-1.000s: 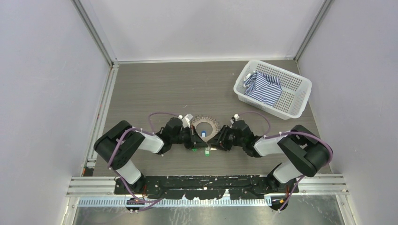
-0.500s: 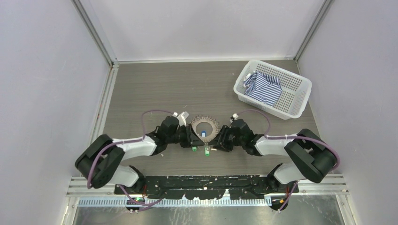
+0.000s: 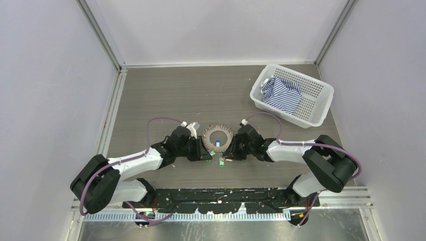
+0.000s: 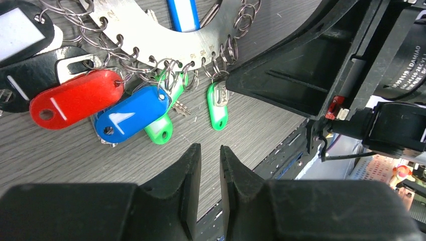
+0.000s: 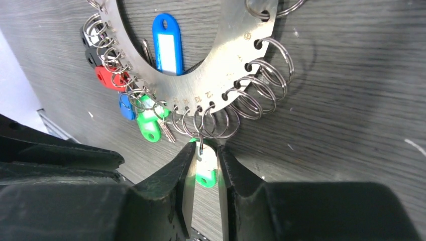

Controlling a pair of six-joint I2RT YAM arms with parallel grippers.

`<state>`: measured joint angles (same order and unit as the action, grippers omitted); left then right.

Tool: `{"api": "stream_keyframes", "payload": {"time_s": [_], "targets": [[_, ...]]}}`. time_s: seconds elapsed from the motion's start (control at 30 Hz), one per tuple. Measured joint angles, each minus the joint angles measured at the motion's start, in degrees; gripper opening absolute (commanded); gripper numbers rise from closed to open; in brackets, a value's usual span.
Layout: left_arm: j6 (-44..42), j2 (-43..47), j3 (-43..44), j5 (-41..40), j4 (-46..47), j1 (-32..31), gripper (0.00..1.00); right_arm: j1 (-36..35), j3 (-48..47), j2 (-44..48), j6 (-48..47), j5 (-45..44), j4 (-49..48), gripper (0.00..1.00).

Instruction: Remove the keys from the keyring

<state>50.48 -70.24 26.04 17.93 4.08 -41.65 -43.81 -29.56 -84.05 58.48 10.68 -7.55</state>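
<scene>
The keyring (image 3: 226, 133) lies flat on the grey wood-grain bench (image 3: 166, 95), between the two pincers. It is a thin steel disc with an open centre, its rim drilled with numbered holes, and a small wire split ring sits in each hole. The keys (image 4: 130, 113) bunch at its near-left edge, their glossy plastic tags red, blue, green and black. One blue tag (image 5: 167, 45) lies inside the open centre. The right pincer (image 5: 205, 146) has its fingers close on either side of a green tag (image 5: 205, 175); I cannot tell whether they press it. The left pincer (image 4: 210, 148) is released, with a narrow gap and nothing in it, near the tags. Well apart at the far right, a white perforated plastic basket (image 3: 315, 91) holds a crumpled blue-and-white striped cloth (image 3: 281, 94)
</scene>
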Motion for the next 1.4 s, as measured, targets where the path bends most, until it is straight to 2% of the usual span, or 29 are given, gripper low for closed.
{"api": "stream_keyframes", "payload": {"time_s": [0.33, 0.6, 0.87, 1.17, 1.27, 1.4], "targets": [[-1.5, -1.3, 0.0, -0.4, -0.2, -0.5, 0.23, -3.5, -5.3, -1.0, -2.7, -4.8, 8.4, 0.27], [-1.9, -1.7, -0.3, -0.4, 0.9, -0.7, 0.25, -4.5, -9.4, -3.5, -3.6, -8.4, 12.5, 0.23], [-1.9, -3.0, -2.6, -0.4, 5.6, -1.0, 0.27, -6.5, -13.2, -5.5, -4.6, -11.9, 16.3, 0.03], [-1.1, -3.2, -7.0, -2.6, 12.2, -1.0, 0.49, -7.0, -17.7, -5.5, -4.7, -13.2, 23.0, 0.01], [-0.9, -4.3, -7.2, -3.0, 15.9, -1.0, 0.53, -7.1, -19.0, -5.5, -4.6, -13.2, 23.9, 0.01], [-0.5, -6.5, -7.7, -3.2, 21.3, -1.0, 0.55, -7.1, -20.0, -5.5, -4.6, -13.1, 25.0, 0.01]]}}
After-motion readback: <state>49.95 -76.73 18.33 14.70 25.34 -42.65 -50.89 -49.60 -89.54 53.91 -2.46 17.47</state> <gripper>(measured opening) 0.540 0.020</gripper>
